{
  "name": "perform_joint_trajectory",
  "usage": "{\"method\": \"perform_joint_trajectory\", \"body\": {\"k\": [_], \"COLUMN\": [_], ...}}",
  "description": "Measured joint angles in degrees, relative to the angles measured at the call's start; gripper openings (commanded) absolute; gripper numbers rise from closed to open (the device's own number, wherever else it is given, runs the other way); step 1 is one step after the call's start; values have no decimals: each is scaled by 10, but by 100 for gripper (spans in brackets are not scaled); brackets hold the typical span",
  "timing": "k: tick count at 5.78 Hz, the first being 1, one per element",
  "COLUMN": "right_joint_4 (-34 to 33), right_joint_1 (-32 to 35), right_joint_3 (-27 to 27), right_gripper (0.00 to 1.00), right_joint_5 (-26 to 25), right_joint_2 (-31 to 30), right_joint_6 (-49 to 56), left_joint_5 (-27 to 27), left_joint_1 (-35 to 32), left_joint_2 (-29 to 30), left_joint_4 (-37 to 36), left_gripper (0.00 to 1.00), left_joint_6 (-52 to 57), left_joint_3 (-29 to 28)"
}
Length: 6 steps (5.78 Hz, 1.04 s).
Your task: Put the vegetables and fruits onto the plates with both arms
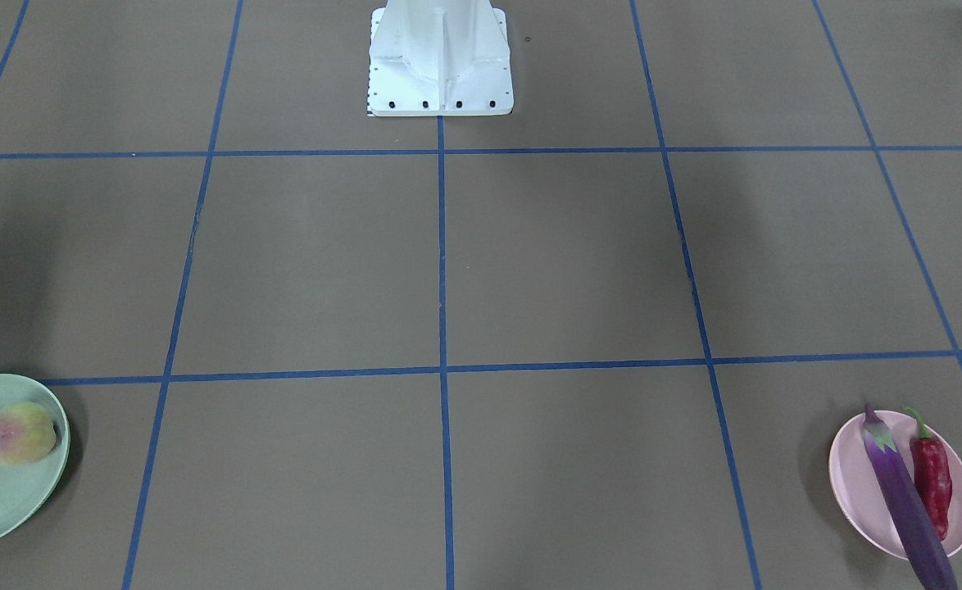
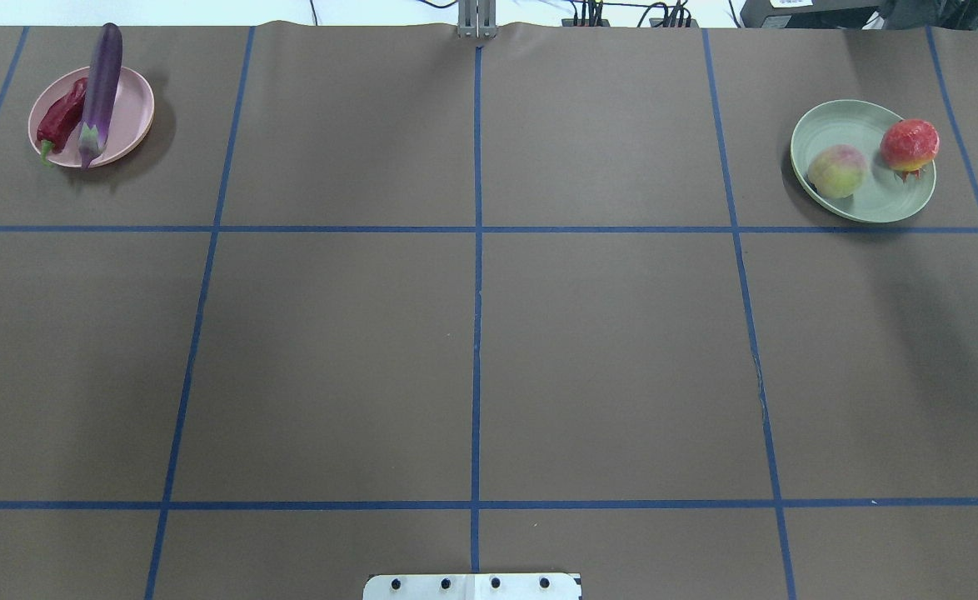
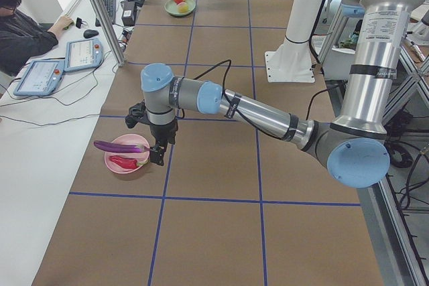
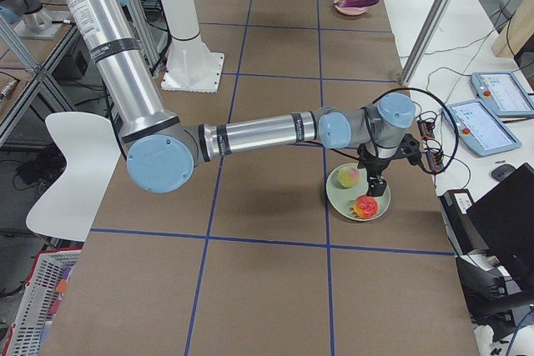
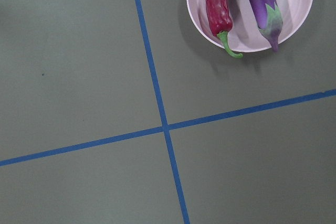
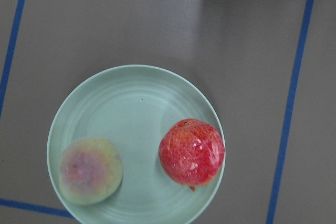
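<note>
Exterior front-facing view: the bench [image 1: 563, 262] is bare in the middle. The pink plate [image 1: 850, 483], by the far corner on the robot's left, carries the eggplant [image 1: 903, 492] and chili [image 1: 932, 475] side by side, and the eggplant overhangs the rim. The green plate [image 1: 6, 508], by the opposite far corner, is cropped and shows only the peach [image 1: 16, 433].

Overhead exterior view supplies the missing piece: the red fruit [image 2: 909, 144] sits at the green plate's rim, apart from the peach. Neither view shows an arm.

Exterior left view alone shows the left end effector [image 3: 157, 155], hovering just beside the pink plate. Exterior right view shows the right end effector [image 4: 373, 185] above the green plate. I cannot tell whether either is wide or narrow.

Both wrist views show loaded plates and no fingers.

Everything seems placed, so the step is likely withdrawal. Each arm should rise straight up before swinging back, clear of the overhanging eggplant and the rim-perched fruit.
</note>
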State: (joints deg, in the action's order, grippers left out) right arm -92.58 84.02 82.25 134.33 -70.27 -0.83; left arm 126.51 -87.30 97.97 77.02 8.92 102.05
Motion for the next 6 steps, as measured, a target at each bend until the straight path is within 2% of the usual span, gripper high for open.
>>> {"method": "perform_joint_trajectory", "body": {"k": [2,4,6], "right_joint_4": [-22,-22,-20], "right_joint_1": [37,52,60], "right_joint_3": [68,100,122], "right_gripper": [100,100,100], "right_joint_5": [41,48,40], "right_joint_2": [-86,-142,-160], "right_joint_6": [63,97,102], "left_joint_5": [1,44,77], "left_joint_1": [-17,-23,-24], "left_joint_2": [-4,-19,-43], "left_joint_4": [-26,-13,15], "left_gripper": [100,100,100], "left_joint_6": [57,129,152], "left_joint_3": [-9,-57,-85]}}
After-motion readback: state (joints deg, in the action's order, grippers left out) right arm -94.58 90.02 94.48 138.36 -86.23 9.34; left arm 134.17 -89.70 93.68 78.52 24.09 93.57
